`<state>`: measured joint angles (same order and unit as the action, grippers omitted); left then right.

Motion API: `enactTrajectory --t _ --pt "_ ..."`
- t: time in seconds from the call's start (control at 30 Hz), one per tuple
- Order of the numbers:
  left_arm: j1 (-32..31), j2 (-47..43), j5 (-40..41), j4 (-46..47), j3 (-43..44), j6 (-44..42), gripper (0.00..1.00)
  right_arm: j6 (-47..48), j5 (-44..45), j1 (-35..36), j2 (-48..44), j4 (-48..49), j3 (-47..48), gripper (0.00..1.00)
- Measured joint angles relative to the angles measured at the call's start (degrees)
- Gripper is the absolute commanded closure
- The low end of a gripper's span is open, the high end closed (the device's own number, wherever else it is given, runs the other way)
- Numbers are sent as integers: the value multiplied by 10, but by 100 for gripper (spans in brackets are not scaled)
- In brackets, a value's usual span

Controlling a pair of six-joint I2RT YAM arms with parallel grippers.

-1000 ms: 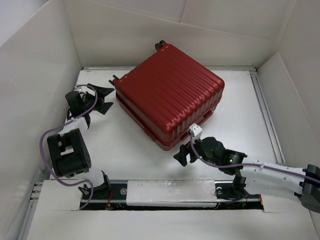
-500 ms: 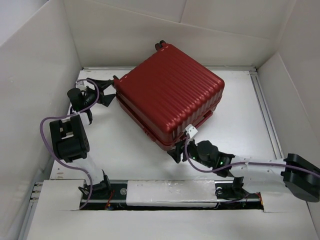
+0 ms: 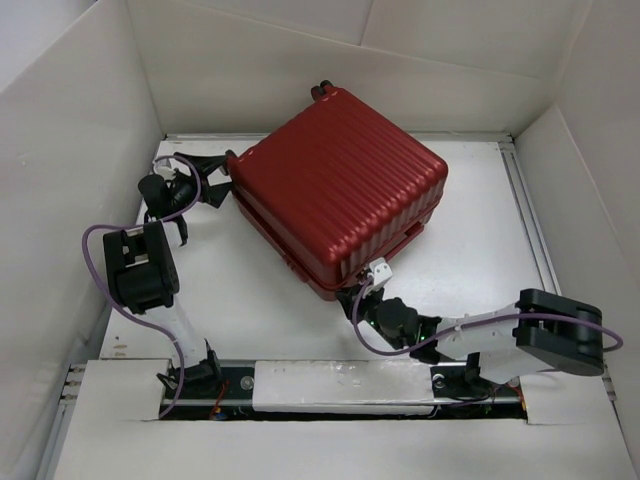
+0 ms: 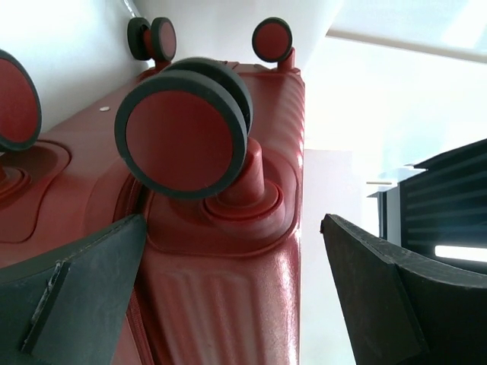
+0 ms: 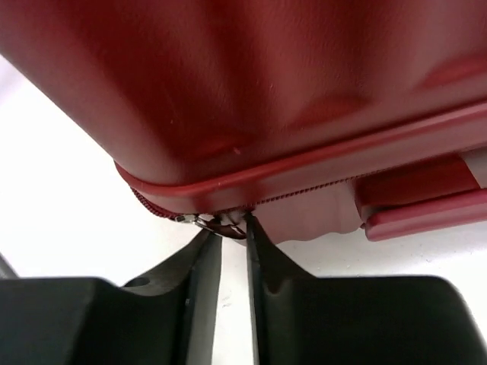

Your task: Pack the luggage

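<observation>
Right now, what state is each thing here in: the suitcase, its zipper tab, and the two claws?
Suitcase: closed, lying flat.
Zipper tab: between the right claw's fingers at the near corner, not yet pinched.
Right claw: closing on the zipper tab.
Left claw: open, either side of a corner below a wheel.

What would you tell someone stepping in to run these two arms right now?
Left claw: open, one finger on each side of the luggage corner with the wheel, gripping nothing.
Right claw: closing on the zip pull at the near corner.
Luggage: lying flat on the table, lid down.
Done: lid closed, zip pull reached.
Left: probably run the zip round the seam. How much is already zipped cannot be told.
</observation>
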<state>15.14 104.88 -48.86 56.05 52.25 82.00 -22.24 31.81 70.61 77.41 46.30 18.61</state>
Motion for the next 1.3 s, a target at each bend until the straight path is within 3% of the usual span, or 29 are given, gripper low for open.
enactTrajectory --t 0.2,0.43,0.8,0.87,0.9,0.93,1.03,1.3 --pt "-5 31 0 -4 44 2 1 -10 50 35 27 33 1 100" --pt "-9 70 1 -12 89 2 1 -23 77 48 30 42 1 100" --pt "-35 126 9 -12 133 20 3 -31 113 73 -22 -36 2 100" --pt "-38 135 13 10 139 41 14 -33 113 74 -27 -43 2 100" --pt "-39 140 17 27 141 56 26 -35 113 75 -28 -45 2 100" --pt "-41 145 21 47 142 70 58 -36 113 75 -29 -47 2 100" --pt "-48 159 30 79 143 157 100 -41 113 75 -31 -50 3 100" --pt "-42 141 58 132 98 196 100 -51 124 86 -39 -96 16 100"
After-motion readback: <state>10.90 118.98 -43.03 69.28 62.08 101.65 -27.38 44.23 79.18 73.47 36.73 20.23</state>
